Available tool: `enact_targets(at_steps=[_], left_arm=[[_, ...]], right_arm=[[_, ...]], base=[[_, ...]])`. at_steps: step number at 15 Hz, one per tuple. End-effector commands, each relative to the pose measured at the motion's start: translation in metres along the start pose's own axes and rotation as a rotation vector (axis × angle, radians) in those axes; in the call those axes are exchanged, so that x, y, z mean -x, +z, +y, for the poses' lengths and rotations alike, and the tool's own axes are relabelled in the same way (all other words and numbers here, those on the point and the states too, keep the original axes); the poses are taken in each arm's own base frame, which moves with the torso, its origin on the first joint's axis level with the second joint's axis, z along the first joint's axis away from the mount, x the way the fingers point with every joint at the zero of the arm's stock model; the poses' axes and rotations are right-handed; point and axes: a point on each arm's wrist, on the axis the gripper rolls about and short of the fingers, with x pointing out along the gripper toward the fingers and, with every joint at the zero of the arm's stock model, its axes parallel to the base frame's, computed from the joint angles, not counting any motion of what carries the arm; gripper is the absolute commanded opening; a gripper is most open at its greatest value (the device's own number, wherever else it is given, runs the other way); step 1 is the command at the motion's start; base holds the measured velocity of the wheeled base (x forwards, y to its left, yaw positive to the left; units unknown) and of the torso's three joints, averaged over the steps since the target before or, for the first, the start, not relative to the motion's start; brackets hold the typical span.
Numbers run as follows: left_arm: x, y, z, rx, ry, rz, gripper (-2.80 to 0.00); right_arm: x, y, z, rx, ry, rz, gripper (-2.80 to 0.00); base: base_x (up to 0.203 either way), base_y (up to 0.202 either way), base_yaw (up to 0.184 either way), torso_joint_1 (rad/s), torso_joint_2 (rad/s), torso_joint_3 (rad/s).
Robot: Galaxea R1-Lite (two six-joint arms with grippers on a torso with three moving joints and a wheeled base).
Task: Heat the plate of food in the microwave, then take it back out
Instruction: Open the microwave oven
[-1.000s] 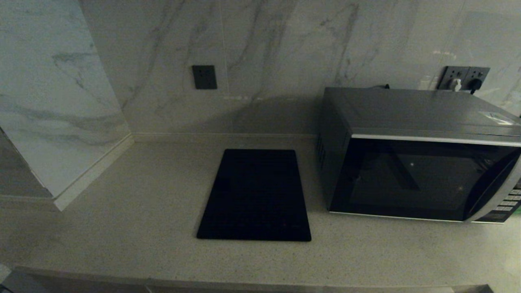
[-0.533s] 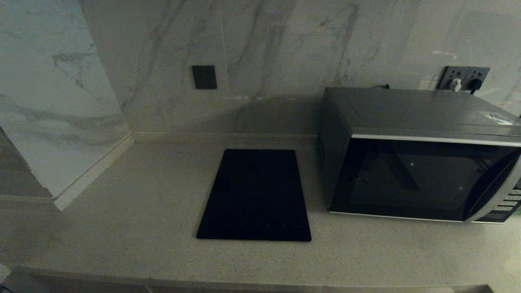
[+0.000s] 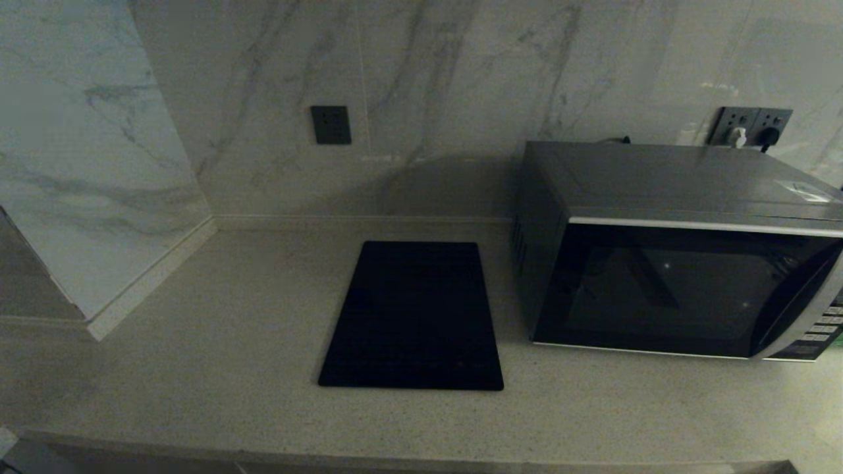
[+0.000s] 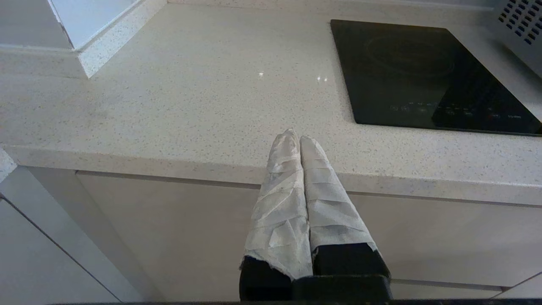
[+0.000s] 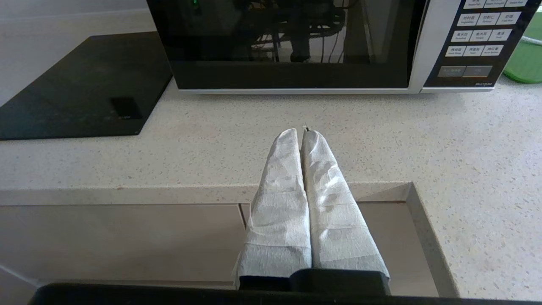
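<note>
The microwave (image 3: 678, 250) stands on the right of the counter with its black glass door closed; its door (image 5: 292, 42) and keypad (image 5: 478, 42) fill the far side of the right wrist view. The plate of food is out of view. My right gripper (image 5: 303, 132) hangs shut and empty over the counter's front edge, facing the microwave. Over the front edge further left, my left gripper (image 4: 295, 137) is shut and empty too. Both have white-wrapped fingers. Neither arm shows in the head view.
A flat black slab (image 3: 413, 316) lies on the counter (image 3: 230, 368) left of the microwave. A green plastic thing (image 5: 527, 59) sits just right of the microwave. Marble walls close the back and left corner. Wall sockets (image 3: 751, 126) sit behind the microwave.
</note>
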Motion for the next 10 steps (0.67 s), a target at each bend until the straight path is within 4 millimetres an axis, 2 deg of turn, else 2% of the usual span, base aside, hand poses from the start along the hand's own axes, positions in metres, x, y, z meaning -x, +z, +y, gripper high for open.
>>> enact_targets(at_steps=[1, 10], left_arm=[[-0.0001, 0.0001, 0.0000, 0.001, 0.001, 0.001, -2.80], [-0.0001, 0.0001, 0.0000, 0.001, 0.001, 0.001, -2.80]], right_arm=[[-0.0002, -0.0004, -0.0001, -0.001, 0.000, 0.003, -2.80], [-0.0002, -0.0004, -0.0001, -0.001, 0.000, 0.003, -2.80]], base=[[0.000, 0.000, 0.000, 0.000, 0.00, 0.000], [0.000, 0.000, 0.000, 0.000, 0.00, 0.000]])
